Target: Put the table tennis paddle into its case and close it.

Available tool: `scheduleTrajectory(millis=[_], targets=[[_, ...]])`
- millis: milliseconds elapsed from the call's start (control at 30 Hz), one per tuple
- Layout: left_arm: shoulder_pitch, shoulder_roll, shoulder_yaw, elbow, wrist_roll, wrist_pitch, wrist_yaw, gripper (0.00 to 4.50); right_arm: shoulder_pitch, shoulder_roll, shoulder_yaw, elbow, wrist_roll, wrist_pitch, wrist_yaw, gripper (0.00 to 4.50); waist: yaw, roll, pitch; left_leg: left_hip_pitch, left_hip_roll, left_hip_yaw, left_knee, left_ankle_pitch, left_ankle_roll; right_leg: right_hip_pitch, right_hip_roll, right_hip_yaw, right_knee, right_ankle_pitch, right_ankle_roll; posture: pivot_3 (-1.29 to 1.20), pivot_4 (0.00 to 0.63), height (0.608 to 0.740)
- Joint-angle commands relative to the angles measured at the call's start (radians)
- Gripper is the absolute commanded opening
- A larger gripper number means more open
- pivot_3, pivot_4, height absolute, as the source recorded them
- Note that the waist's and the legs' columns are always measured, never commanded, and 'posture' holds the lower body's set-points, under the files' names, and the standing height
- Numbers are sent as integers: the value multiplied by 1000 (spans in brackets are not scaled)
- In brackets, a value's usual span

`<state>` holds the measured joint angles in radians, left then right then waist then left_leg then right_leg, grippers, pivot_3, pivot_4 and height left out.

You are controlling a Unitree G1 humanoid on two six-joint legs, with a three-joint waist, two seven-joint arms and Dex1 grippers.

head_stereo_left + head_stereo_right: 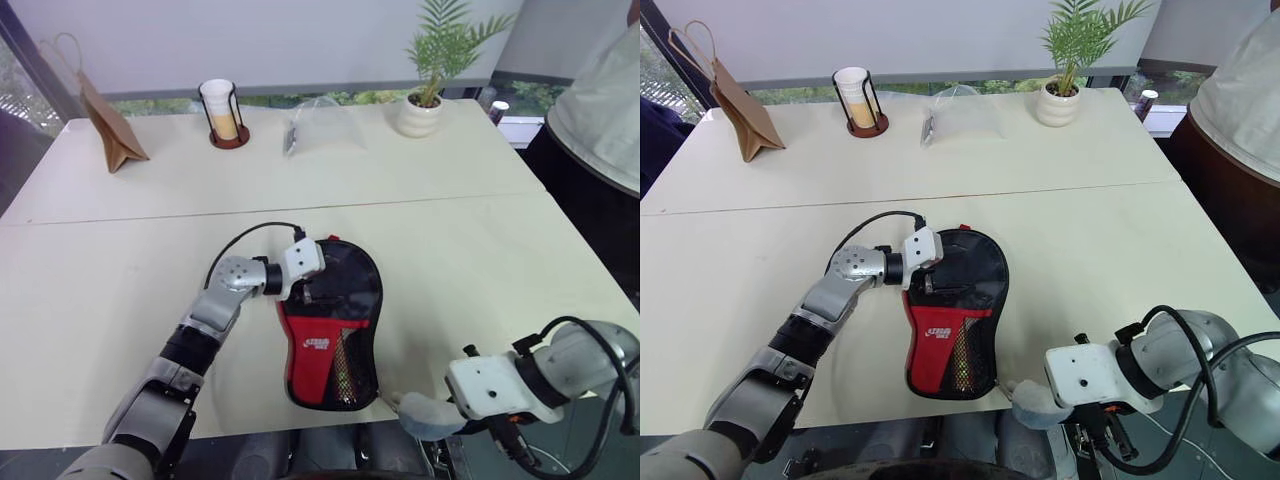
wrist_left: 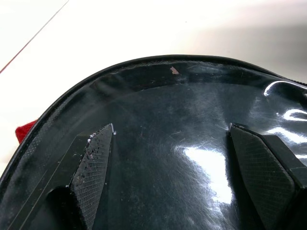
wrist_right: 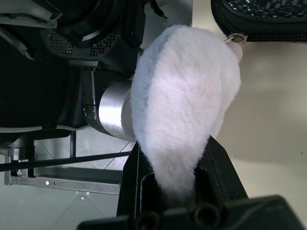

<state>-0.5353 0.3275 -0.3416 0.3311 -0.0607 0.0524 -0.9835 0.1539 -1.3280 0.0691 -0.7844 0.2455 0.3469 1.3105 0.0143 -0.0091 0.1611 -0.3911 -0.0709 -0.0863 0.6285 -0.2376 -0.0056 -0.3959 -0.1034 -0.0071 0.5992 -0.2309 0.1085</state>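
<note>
The case (image 1: 334,330) lies flat on the table (image 1: 120,270) near its front edge, round end away from the robot, red logo panel and mesh pocket toward it; the table tennis paddle (image 2: 182,143) may sit inside, but the left wrist view looks down on the case's own glossy black cover ringed by its piped edge, so the paddle cannot be made out; the left gripper (image 1: 300,290) reaches in from the case's left side with its fingers (image 2: 93,167) spread wide over that black cover, probably to pin the case steady or press the paddle home, and whether they actually touch it I cannot tell; the right gripper (image 3: 184,158) is at the table's front edge to the right of the case, its jaws pressed together on a soft white fleecy pad (image 3: 187,100), with the zip pull (image 3: 233,39) at the case's narrow end just beyond it, so closing the zip looks like the step in hand; the case's narrow end lies almost at the table edge, leaving little margin there, while open tabletop spreads behind and to both sides; the paper bag (image 1: 108,125), cup in its holder (image 1: 222,112), clear bag (image 1: 320,125) and potted plant (image 1: 428,85) stand well apart at the far side; a person (image 1: 605,110) stands at the right corner
</note>
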Motion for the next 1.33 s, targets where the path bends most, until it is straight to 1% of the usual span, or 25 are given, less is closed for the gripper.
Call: scheduleTrajectory(millis=[33, 167, 200, 333, 433, 567, 667, 733, 767, 833, 933, 1000, 1133, 1267, 1333], targets=[[33, 40, -32, 114, 78, 49, 16, 4008, -30, -4, -7, -8, 25, 35, 13, 37, 0, 0, 0, 0, 0, 0, 0, 0, 0, 0, 0, 0, -1, 0, 0, 0, 150, 740], [16, 36, -22, 132, 69, 37, 17, 4008, -84, 12, -4, 19, 41, 88, 0, 1777, 0, 0, 0, 0, 0, 0, 0, 0, 1, 1, -1, 0, -2, 0, 0, 0, 150, 740], [13, 34, -16, 133, 63, 34, 17, 4008, -92, 15, -6, 24, 46, 99, -2, 2374, 0, 0, 0, 0, 0, 0, 0, 0, 1, 1, -1, 0, -2, 0, 0, 0, 150, 740], [3, 28, 16, 115, 18, 37, -2, 4008, -141, 32, -24, 56, 55, 122, -19, 4401, -2, 0, 0, 0, 0, 0, 0, 0, 1, 1, 0, -1, -2, 0, 1, 0, 150, 740], [-2, 29, 36, 93, -14, 42, -27, 4008, -189, 41, -43, 101, 59, 122, -25, 4458, -2, -1, 0, 0, 1, 0, 0, -1, 1, 0, 0, -1, -2, 0, 0, 0, 150, 740], [-7, 57, 87, -16, -99, 116, -85, 4008, -311, 46, -121, 229, 118, 142, -6, 4458, -3, -1, 2, -3, 1, 1, 0, 0, 1, -4, 0, -1, -2, 2, 1, 0, 150, 740], [-19, 80, 112, -61, -135, 157, -107, 4008, -379, 44, -138, 294, 143, 146, 14, 4458, 0, -1, 3, -13, 1, 1, 0, 1, 3, -14, 1, -2, 0, 6, -2, 0, 150, 740], [-23, 120, 154, -146, -190, 222, -135, 4008, -435, 38, -167, 335, 168, 154, 28, 4458, 0, -1, 6, -18, 0, 1, 1, 1, 4, -19, 1, -2, 0, 7, -2, 0, 150, 740], [-28, 132, 167, -167, -207, 243, -143, 4008, -459, 39, -168, 351, 173, 156, 33, 4458, 0, -1, 8, -19, 0, 1, 1, 1, 4, -20, 1, -2, 0, 8, 0, 0, 150, 740], [-24, 172, 196, -219, -245, 287, -168, 4008, -499, 42, -168, 379, 181, 156, 37, 4458, 0, -1, 10, -22, -1, 2, 1, 1, 4, -23, 1, -2, 0, 8, 1, 0, 150, 740], [0, 278, 280, -357, -343, 406, -207, 4008, -551, 54, -159, 408, 184, 149, 36, 4458, -3, -1, 13, -25, -1, 3, 2, 1, 4, -27, 1, -1, 0, 9, 1, 0, 150, 740], [13, 323, 313, -412, -387, 459, -213, 4008, -568, 59, -153, 422, 184, 148, 36, 4458, -3, 1, 14, -27, -1, 3, 2, 1, 4, -29, 1, -1, 0, 9, 1, 0, 150, 740], [76, 447, 425, -544, -502, 592, -220, 4008, -589, 72, -164, 451, 192, 152, 29, 4458, -3, 2, 16, -27, -1, 4, 2, 1, 4, -30, 1, -1, 1, 9, 1, 0, 150, 740], [145, 518, 502, -646, -589, 687, -198, 4008, -608, 93, -170, 461, 212, 172, 18, 4458, -3, 3, 17, -27, -1, 4, 2, 1, 4, -30, 1, -1, 2, 9, 1, 0, 150, 740], [172, 535, 524, -680, -620, 720, -181, 4008, -617, 104, -168, 465, 217, 176, 13, 4458, -2, 3, 17, -27, -1, 4, 3, 1, 4, -30, 1, 0, 3, 9, 0, 0, 150, 740]])
